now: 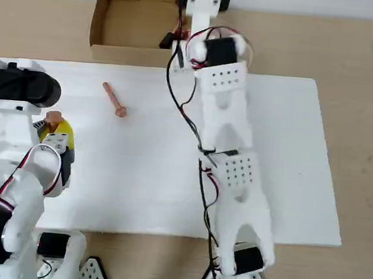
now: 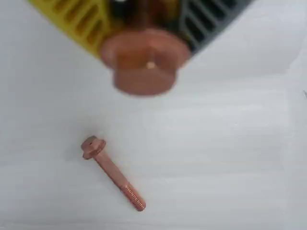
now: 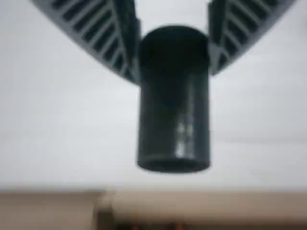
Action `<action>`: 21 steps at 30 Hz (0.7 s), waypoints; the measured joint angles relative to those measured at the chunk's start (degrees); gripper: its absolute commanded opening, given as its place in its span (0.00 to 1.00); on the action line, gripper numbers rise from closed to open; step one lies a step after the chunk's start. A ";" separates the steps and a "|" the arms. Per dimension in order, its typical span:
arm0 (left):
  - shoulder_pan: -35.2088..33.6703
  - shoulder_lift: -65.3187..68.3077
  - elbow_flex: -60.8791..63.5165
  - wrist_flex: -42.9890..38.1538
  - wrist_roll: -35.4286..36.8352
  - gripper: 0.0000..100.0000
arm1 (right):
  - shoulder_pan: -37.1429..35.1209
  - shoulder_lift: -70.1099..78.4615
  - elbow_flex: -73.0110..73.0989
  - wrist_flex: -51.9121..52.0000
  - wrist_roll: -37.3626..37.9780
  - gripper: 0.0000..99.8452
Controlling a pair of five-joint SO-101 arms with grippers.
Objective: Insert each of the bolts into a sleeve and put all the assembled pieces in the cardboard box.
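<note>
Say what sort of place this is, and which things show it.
Probably a robotics workbench: two arms side by side at a wooden table with a white mat. The left hand holds a bolt, the right hand a sleeve, and a cardboard box stands beyond the mat.

High view looks down over the mat point(image 1: 137, 174); both wrist views sit close, apparently facing it.

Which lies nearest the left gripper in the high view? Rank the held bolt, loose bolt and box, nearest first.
1. The held bolt, clamped in the left gripper itself.
2. The loose bolt, lying on the white mat, partway toward the box.
3. The box, beyond the mat's far edge.
</note>
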 measured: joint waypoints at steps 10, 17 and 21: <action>0.00 0.00 0.00 0.00 0.00 0.01 | 0.00 -34.73 9.76 0.00 5.71 0.01; 0.00 -1.58 0.00 0.00 0.00 0.01 | 0.00 -69.36 47.21 0.00 5.71 0.01; 0.00 -5.10 0.00 -2.46 0.00 0.01 | 0.00 -88.88 70.15 0.00 7.74 0.01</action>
